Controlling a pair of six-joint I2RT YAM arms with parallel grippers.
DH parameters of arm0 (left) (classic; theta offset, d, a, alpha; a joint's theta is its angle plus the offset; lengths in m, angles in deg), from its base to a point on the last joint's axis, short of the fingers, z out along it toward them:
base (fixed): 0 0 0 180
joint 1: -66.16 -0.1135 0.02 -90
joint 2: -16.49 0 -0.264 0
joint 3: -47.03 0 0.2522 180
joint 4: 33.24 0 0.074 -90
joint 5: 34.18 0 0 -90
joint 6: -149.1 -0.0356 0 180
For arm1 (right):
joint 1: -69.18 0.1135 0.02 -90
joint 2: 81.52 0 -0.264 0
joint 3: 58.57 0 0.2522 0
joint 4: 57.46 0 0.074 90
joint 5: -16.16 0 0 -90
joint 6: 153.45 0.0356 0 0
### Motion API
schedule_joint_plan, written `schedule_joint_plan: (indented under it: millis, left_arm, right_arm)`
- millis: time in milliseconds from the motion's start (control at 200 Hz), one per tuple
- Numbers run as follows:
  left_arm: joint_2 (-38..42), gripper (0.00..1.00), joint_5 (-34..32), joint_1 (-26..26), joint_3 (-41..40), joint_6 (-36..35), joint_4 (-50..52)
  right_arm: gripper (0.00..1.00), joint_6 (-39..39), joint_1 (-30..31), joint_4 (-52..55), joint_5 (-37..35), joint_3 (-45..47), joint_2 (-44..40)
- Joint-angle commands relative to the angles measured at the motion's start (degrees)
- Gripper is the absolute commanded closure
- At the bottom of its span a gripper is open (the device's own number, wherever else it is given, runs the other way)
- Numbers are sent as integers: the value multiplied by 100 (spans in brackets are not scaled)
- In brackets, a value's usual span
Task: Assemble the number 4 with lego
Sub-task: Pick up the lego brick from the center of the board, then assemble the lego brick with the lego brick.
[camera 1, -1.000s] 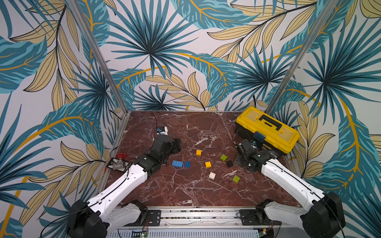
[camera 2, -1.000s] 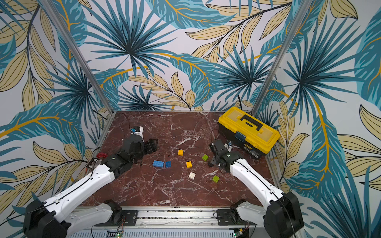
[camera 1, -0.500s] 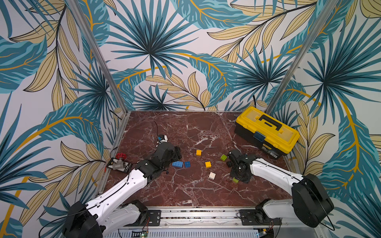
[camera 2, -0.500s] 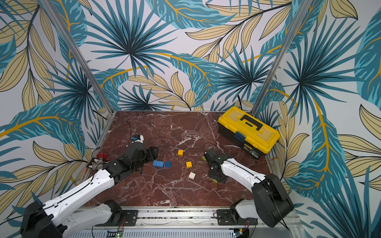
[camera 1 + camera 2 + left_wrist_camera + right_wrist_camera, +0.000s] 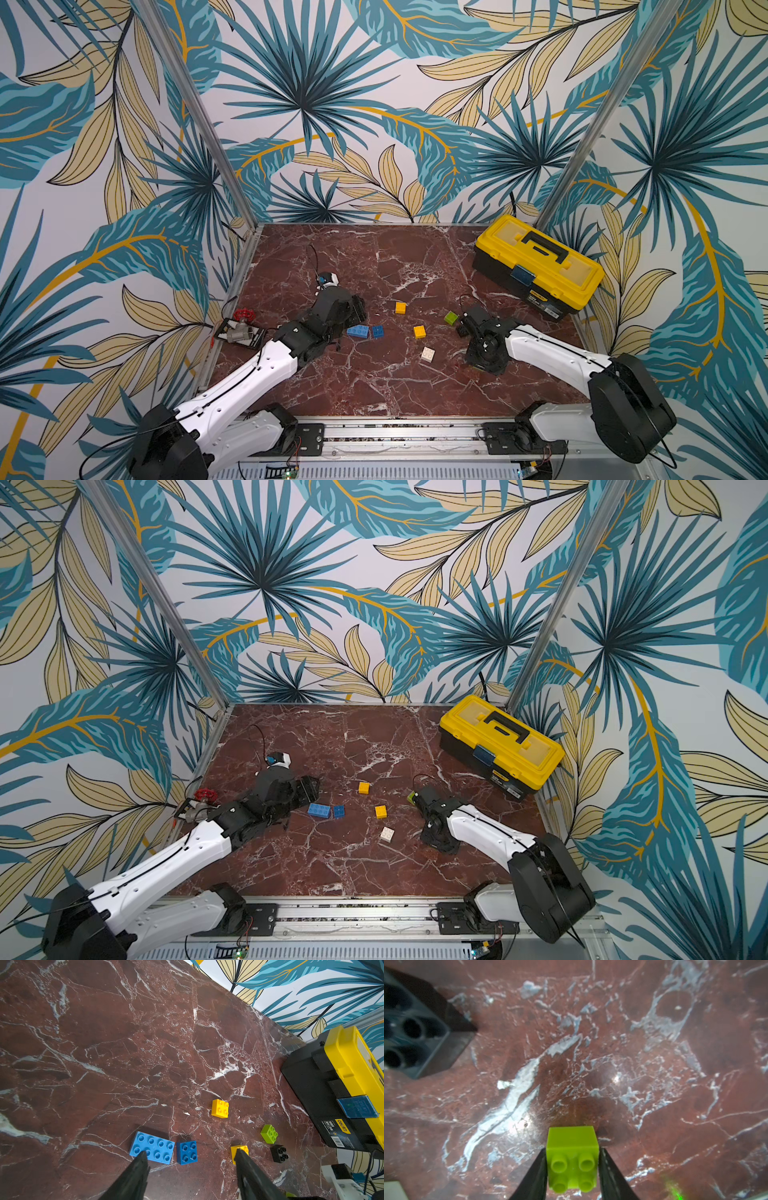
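Right tool (image 5: 572, 1150) is pinching a lime-green brick (image 5: 572, 1140) by two plain sides. That leaves the studs and underside free, handy for pressing it onto another piece. Can't tell if it's off the counter (image 5: 654, 1064) yet. The black brick (image 5: 415, 1028) sits near it and stands upright, studs up.

Left tool (image 5: 190, 1152) is spread wide, low over the light-blue brick (image 5: 152, 1150) and dark-blue brick (image 5: 187, 1152). Those two lie just beside each other, studs up, so my guess is crossbar. No 4 yet: the yellow bricks (image 5: 220, 1108), white brick (image 5: 428, 354) and other lime-green brick (image 5: 269, 1136) all lie loose.
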Motion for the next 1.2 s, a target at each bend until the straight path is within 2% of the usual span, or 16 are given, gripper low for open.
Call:
schedule_joint_plan:
  millis: [0,230,315,421,491,606,756,976,1197]
  left_arm:
    - [25,32,-14,-53,63,21,68]
    - [-50,32,-40,-106,162,-77,196]
    - [-121,32,-7,-110,202,-77,209]
    - [-159,33,2,-112,261,-59,305]
    - [-159,34,-79,-111,252,-27,386]
    - [-141,35,-281,-146,190,147,565]
    - [-110,36,-144,-238,-17,362,457]
    - [-177,37,-67,-289,15,255,546]
    - [-115,37,73,-397,-99,169,552]
  right_arm:
    - [67,-32,21,-84,-8,112,-55]
    - [70,-515,21,220,-359,-355,-517]
    - [70,-946,0,305,-431,-876,-234]
    - [77,-1122,114,712,-171,-1652,416]
    - [77,-895,467,755,-73,-1837,578]
    - [77,-86,1264,721,-191,-1966,652]
    - [78,869,2044,613,-500,-2220,998]
    - [78,1331,2422,685,-754,-2798,1869]
    - [79,1785,2518,819,-884,-2875,2113]
